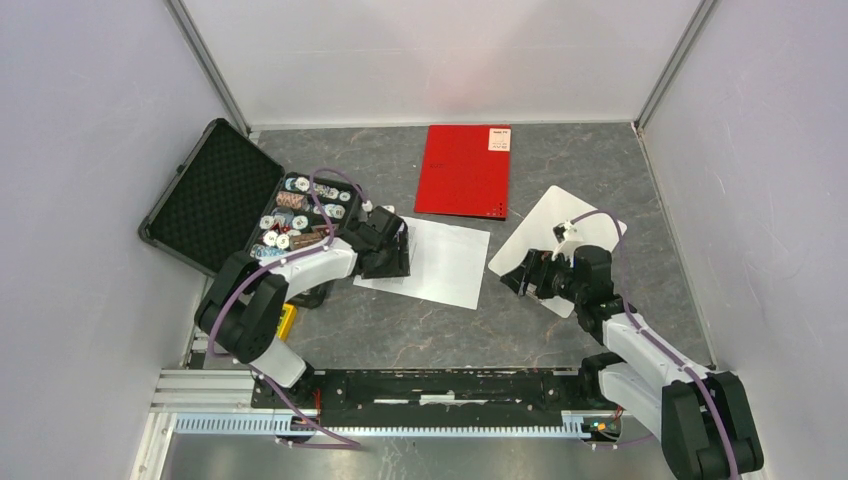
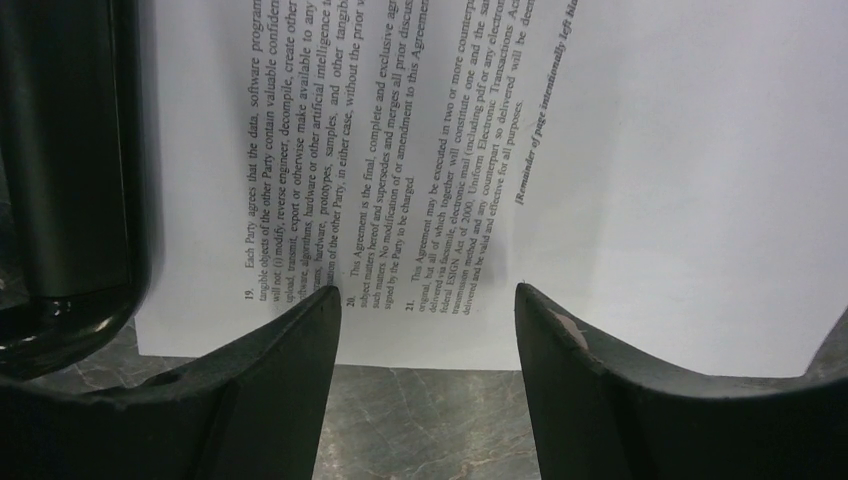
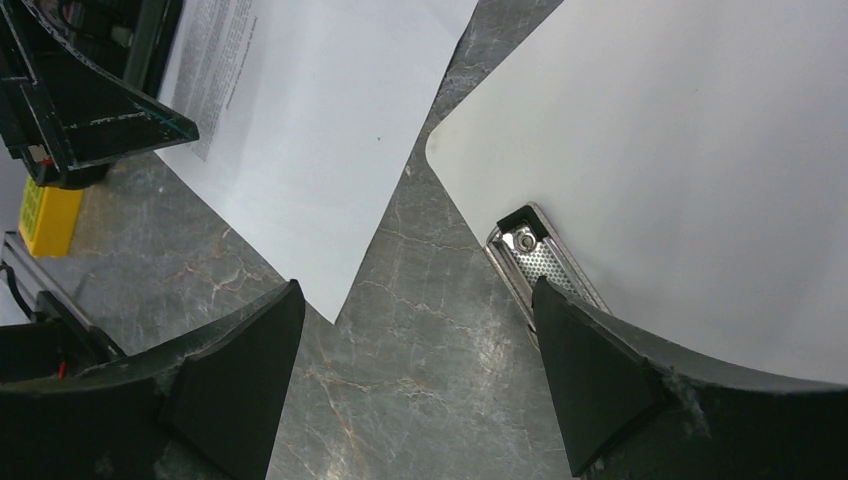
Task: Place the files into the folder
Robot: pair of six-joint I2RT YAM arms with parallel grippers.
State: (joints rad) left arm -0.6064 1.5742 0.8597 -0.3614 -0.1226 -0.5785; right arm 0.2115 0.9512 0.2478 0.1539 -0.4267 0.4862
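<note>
The printed papers (image 1: 432,262) lie flat on the tabletop (image 1: 400,330), just in front of the closed red folder (image 1: 465,170). The left tool (image 2: 428,300), its jaws apart, sits low at their left edge, likely to pinch it. The right tool (image 3: 418,300), also apart, hovers by the clipboard (image 3: 680,150).

The grey table (image 1: 400,330) carries files (image 1: 447,263), folder (image 1: 463,170), clipboard (image 1: 545,222) and case (image 1: 215,195).

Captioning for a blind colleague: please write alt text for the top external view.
On a grey marbled table, the open left tool is at the edge of a white printed paper sheet and the open right tool is over a blank white clipboard. A closed red flat folder lies beyond.
</note>
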